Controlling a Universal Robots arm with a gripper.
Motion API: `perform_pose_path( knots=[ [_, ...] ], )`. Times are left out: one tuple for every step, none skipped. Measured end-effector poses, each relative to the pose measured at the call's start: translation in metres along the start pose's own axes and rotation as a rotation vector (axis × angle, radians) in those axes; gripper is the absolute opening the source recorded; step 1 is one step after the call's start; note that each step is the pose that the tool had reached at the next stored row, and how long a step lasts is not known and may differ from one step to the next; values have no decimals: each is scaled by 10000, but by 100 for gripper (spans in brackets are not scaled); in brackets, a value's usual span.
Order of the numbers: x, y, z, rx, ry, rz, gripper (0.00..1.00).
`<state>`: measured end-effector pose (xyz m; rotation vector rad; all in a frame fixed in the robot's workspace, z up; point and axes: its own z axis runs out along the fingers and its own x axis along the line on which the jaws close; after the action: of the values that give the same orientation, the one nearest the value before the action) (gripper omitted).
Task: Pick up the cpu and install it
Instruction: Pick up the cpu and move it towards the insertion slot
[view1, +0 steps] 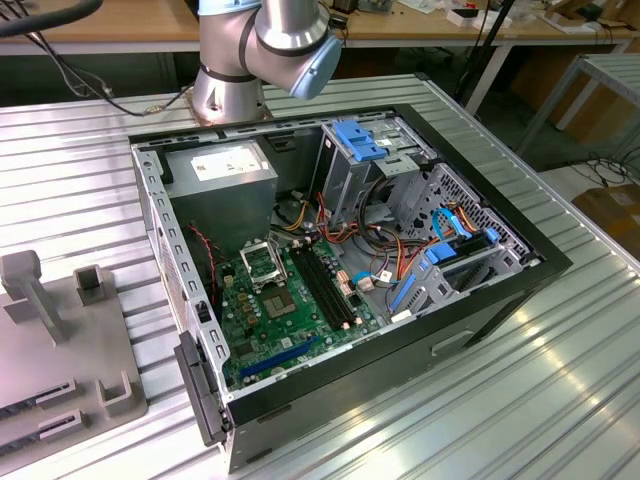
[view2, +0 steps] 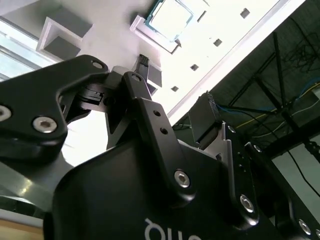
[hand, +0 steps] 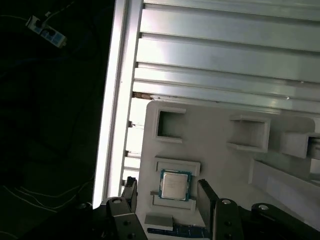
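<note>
While the cpu (hand: 175, 185) lies in its tray (hand: 220, 150), the gripper (hand: 167, 187) hangs above it.
Fingers (hand: 206, 197) stand part open and hold nothing; the cpu sits flat in a square recess, between and just beyond the two tips, untouched.

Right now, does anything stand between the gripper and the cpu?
Nothing visible. In the first wrist view the cpu lies uncovered in a recess of the holder, seen between the fingers of the open gripper.
</note>
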<state>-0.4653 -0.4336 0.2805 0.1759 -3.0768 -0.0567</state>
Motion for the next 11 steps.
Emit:
perform_pose_path(
  knots=[
    [-2,-4,11,7,-4,14,60],
    [-2,-11,18,17,-7,23,60],
    [-2,-19,27,25,-12,30,60],
    [-2,-26,39,30,-14,37,60],
    [-2,-32,51,31,-18,42,60],
    [-2,-33,61,33,-26,45,60],
    [-2,-33,61,34,-25,46,60],
    [-2,-33,61,35,-24,46,60],
    [-2,-34,66,35,-26,46,60],
    [-2,-34,68,35,-26,46,60],
    [-2,-34,68,34,-26,45,60]
  ],
)
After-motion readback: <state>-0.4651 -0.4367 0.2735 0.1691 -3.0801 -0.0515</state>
